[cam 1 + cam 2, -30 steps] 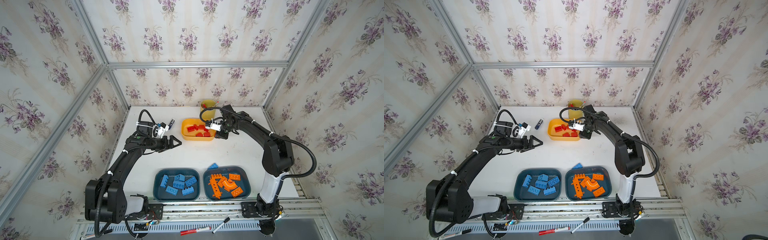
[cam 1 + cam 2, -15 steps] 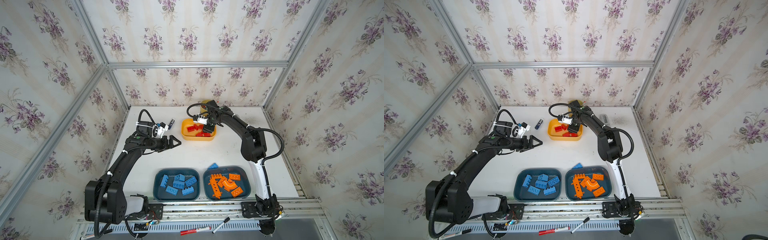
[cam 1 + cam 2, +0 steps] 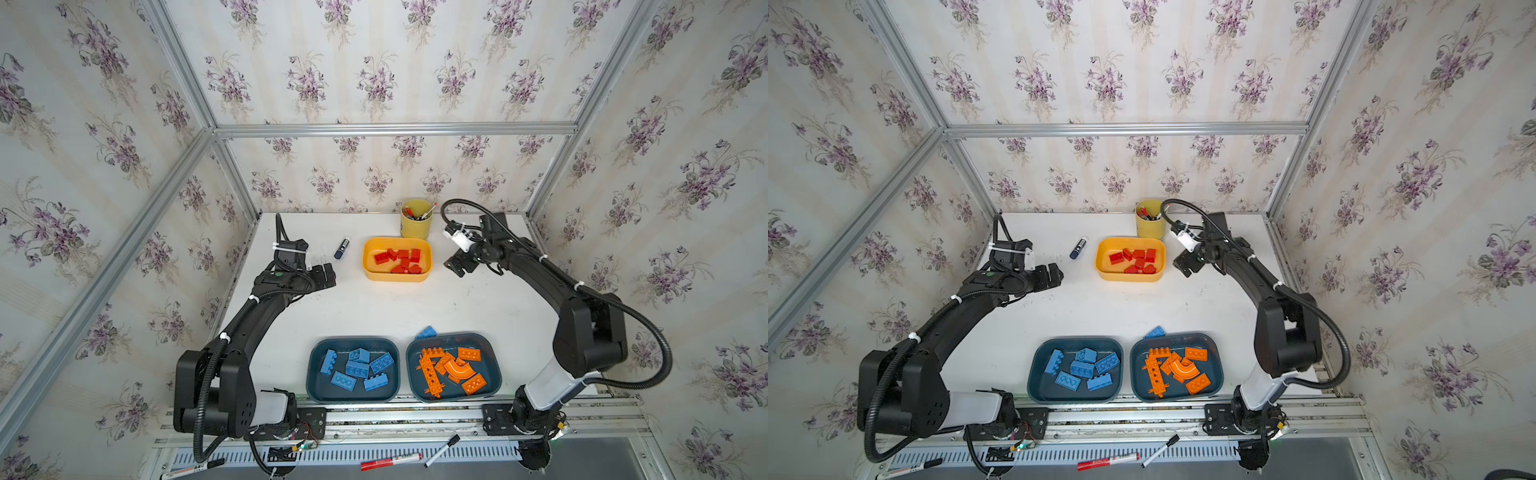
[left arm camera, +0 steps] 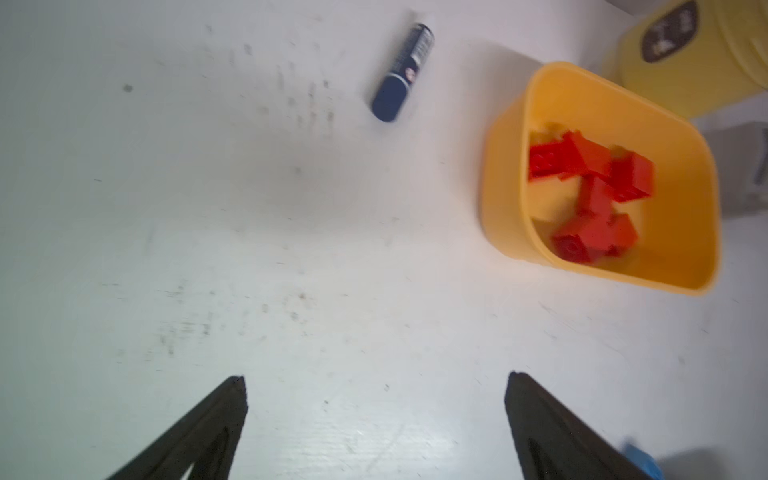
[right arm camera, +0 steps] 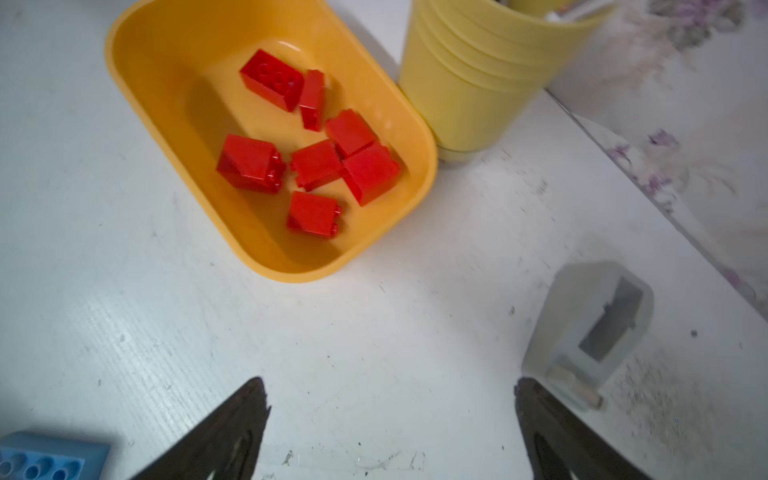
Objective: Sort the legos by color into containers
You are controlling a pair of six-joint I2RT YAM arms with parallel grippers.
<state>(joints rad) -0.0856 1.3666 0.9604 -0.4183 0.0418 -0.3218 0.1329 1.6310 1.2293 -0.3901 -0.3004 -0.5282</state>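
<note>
**Both claws open and empty; one blue brick outside the tubs**

In both top views, red legos [image 3: 401,259] lie in the yellow tub [image 3: 365,268] at the back of the white table [image 3: 374,307], beside a yellow cup [image 3: 415,226]. Blue legos [image 3: 357,368] lie in the left teal tub [image 3: 312,380], orange legos [image 3: 453,370] in the right teal tub [image 3: 494,374]. A stray blue brick [image 3: 427,332] sits on the table just behind the right one. The left gripper [image 3: 326,275] is left of the yellow tub, the right gripper [image 3: 455,266] just right of it.

Left wrist view, blurred: its fingers [image 4: 199,436] spread wide above the table, holding nothing; a dark marker [image 4: 402,72] lies ahead.

Right wrist view: its fingers [image 5: 224,432] likewise stand wide apart, empty, facing the seven red legos in the yellow tub.
</note>
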